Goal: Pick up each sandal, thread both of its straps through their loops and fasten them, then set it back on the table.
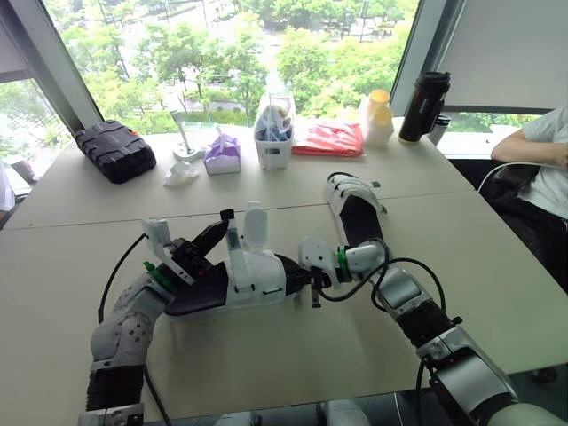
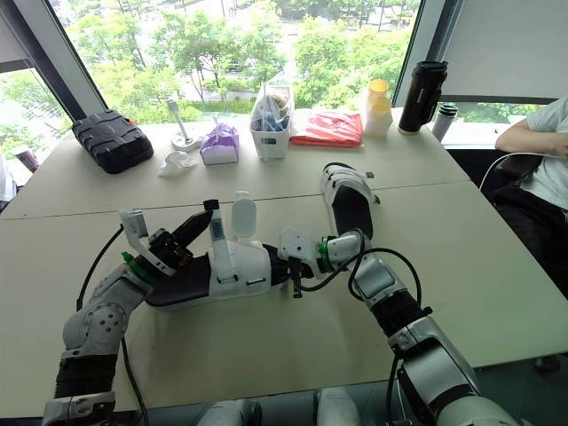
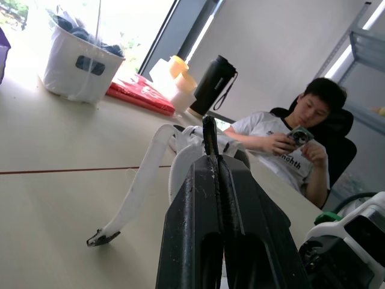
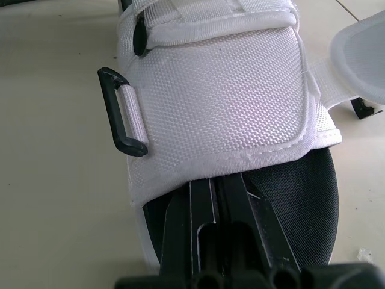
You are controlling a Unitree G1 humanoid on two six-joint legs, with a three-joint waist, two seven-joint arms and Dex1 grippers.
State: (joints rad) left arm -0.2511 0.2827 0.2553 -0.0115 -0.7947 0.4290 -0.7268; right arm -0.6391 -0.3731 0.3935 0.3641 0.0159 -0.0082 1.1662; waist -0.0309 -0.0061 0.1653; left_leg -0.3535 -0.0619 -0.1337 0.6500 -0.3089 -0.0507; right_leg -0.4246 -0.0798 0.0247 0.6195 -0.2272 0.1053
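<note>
1. White sandal point(image 1: 253, 280) with a black footbed, at the near middle of the table point(image 1: 266, 364), lying lengthwise between the two grippers.
2. One white strap point(image 1: 255, 224) standing up loose from its top, the other drawn up to the left gripper's fingertips, not fastened. Black plastic loop point(image 4: 123, 120) on the side of the wide white band, unthreaded.
3. Left gripper point(image 3: 210, 153) at the sandal's left end, fingers pressed narrow together. Cannot tell whether anything sits pinched between them.
4. Right gripper point(image 4: 224, 180) at the sandal's right end, fingers close together over the footbed, tips right at the edge of the white band. Cannot tell whether gripping it.
5. Second sandal point(image 1: 353, 213), also white and black, flat on the table beyond the right gripper, apart from the first.
6. Along the far edge by the window: black case point(image 1: 114, 151), purple tissue pack point(image 1: 222, 155), white basket point(image 1: 273, 133), red packet point(image 1: 328, 139), yellow-lidded cups point(image 1: 378, 115), black flask point(image 1: 422, 106).
7. Person point(image 1: 541, 151) seated at the table's right end, holding a small greenish device in both hands.
</note>
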